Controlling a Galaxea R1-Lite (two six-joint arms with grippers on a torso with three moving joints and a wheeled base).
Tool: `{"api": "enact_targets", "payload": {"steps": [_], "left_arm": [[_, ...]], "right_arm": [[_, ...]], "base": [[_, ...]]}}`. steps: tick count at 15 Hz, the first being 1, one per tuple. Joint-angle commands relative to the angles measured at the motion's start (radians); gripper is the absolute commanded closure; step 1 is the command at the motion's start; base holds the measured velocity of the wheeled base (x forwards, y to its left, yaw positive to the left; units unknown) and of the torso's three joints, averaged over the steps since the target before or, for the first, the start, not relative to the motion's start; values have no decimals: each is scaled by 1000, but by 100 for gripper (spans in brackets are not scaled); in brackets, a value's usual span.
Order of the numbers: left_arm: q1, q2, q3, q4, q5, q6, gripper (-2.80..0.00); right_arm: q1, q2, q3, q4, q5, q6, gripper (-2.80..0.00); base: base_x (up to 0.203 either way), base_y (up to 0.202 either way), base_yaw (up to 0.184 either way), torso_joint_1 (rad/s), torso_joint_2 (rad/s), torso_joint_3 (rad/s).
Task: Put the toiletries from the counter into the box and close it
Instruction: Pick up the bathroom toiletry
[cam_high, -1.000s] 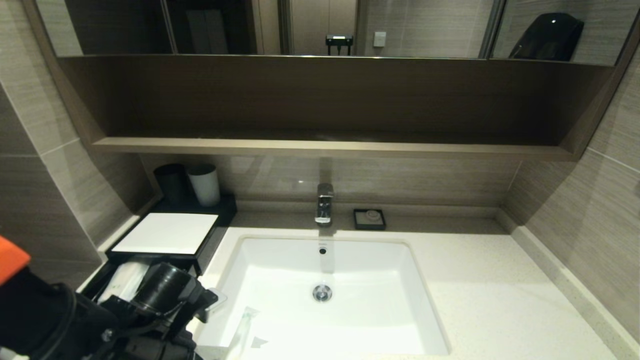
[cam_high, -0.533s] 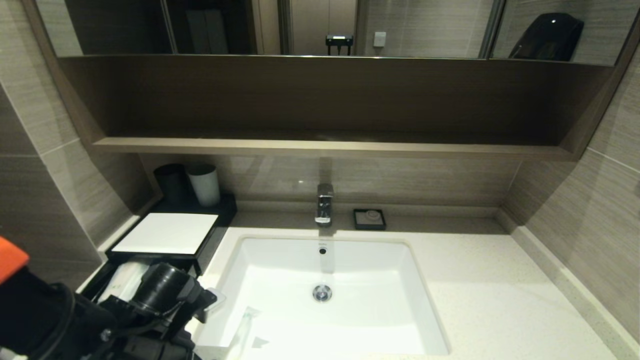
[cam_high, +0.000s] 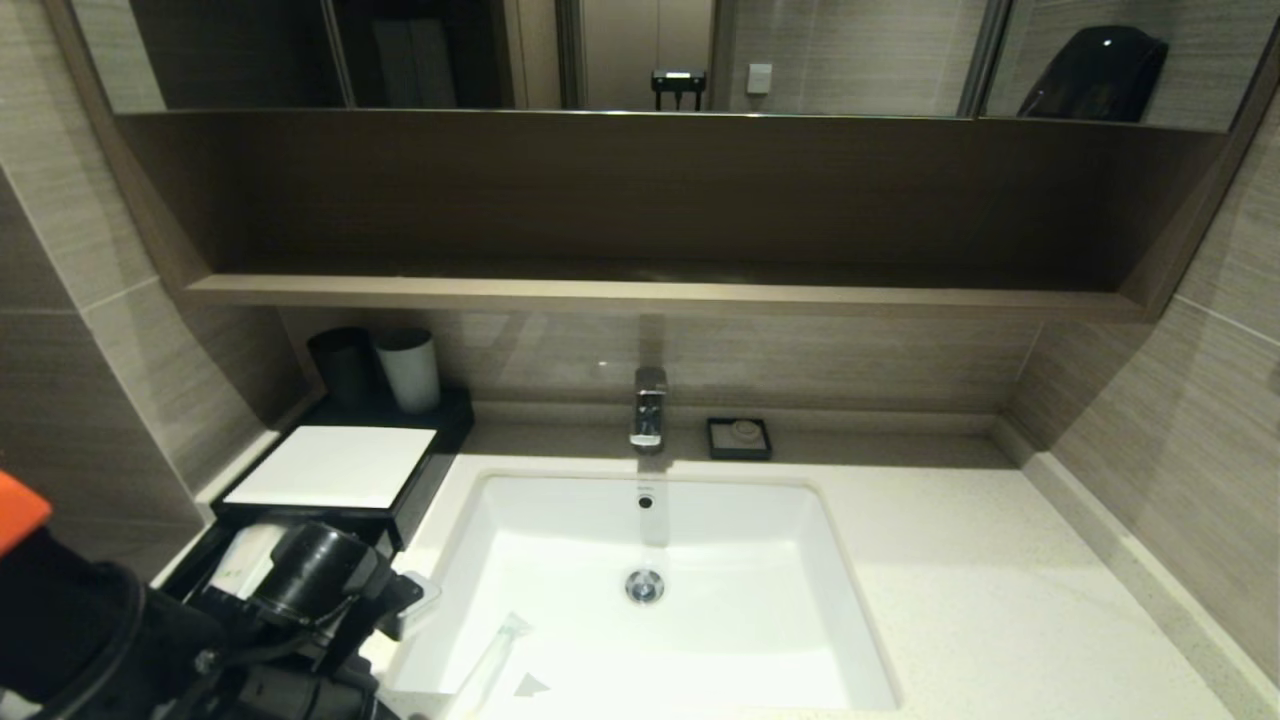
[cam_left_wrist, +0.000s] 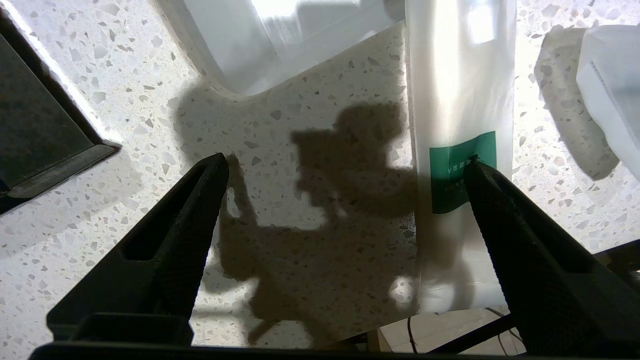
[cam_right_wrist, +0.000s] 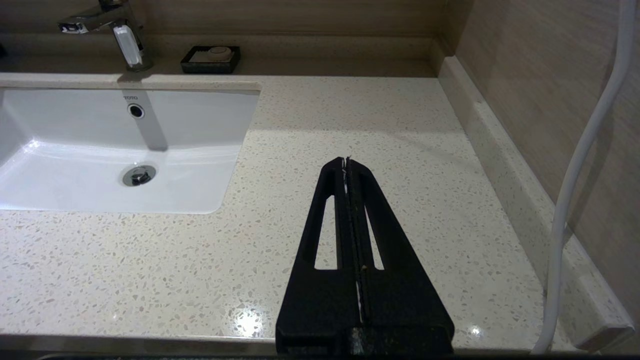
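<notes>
My left gripper (cam_left_wrist: 346, 162) hangs open over the speckled counter (cam_left_wrist: 300, 280) near its front edge, by the sink's near-left corner. A clear packet with a teal-green label (cam_left_wrist: 462, 100) lies flat on the counter. One fingertip (cam_left_wrist: 475, 170) stands over the label, and nothing is gripped. A second white packet (cam_left_wrist: 610, 85) lies just beyond it. The black box (cam_high: 330, 465) with the white top sits at the left, its drawer (cam_high: 240, 565) pulled out with white packets inside. My left wrist (cam_high: 310, 585) covers part of the drawer. My right gripper (cam_right_wrist: 346, 161) is shut and empty over the counter right of the sink.
The white sink basin (cam_high: 760, 640) fills the middle, with the tap (cam_high: 648, 410) behind it. A small black soap dish (cam_high: 739, 438) sits beside the tap. A black cup (cam_high: 343, 365) and a white cup (cam_high: 408, 370) stand behind the box. A wooden shelf (cam_high: 650, 292) overhangs.
My left arm has drawn slightly back and to the left, covering slightly more of the white packet in the drawer. The packet end seen at the sink's edge has shifted a little to the right.
</notes>
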Motion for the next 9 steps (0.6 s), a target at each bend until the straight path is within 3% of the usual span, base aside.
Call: {"api": "enact_targets", "payload": {"steps": [1, 9], "left_arm": [[1, 2, 1, -1, -2, 0, -280], [-1, -33, 14, -1, -7, 1, -280]], "right_arm": [[0, 0, 0, 0, 0, -1, 0], [0, 0, 1, -2, 0, -1, 0]], "base": [[0, 0, 0, 0, 0, 0], [0, 0, 0, 0, 0, 0]]}}
